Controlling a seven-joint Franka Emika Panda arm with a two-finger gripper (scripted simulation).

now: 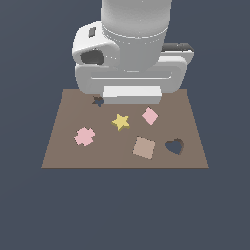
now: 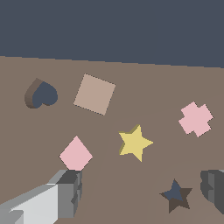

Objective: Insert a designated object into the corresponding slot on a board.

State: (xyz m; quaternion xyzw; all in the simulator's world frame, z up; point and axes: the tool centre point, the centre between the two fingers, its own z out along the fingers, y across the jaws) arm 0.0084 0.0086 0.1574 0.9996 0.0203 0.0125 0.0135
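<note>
One yellow star block (image 2: 135, 142) is seen lying flat on the brown board (image 1: 63, 146), untouched and roughly central, between a pink cross-shaped piece (image 2: 195, 119) and a pink diamond-like square (image 2: 75, 153). The gripper (image 2: 142, 192) is held wide above the board with nothing between its fingers (image 2: 70, 190), a posture judged to suit a descent onto the star. The dark star-shaped slot (image 2: 176, 195) is found just beside the star (partly hidden under the arm in the exterior view), so only a short carry is expected. A heart-shaped hole (image 2: 42, 94) and a tan square (image 2: 94, 94) are left side by side. The star is shown as small, thin and five-pointed, its side faces shaded darker.
</note>
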